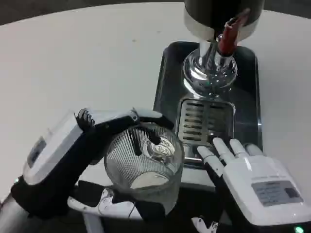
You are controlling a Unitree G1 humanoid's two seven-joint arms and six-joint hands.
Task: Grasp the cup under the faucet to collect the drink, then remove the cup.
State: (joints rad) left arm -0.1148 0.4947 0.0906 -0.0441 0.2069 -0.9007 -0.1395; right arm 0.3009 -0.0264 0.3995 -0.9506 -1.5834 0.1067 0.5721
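Left hand (pixel 73 160) gripping ribbed glass cup (pixel 144 165), clear of faucet (pixel 228 36) at 1 o'clock; right hand (pixel 252 174) empty, fingers spread, waiting

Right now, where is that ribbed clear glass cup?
In the head view the ribbed clear glass cup sits low and left of centre, held in the left hand, just left of the dark drip tray and the right hand.
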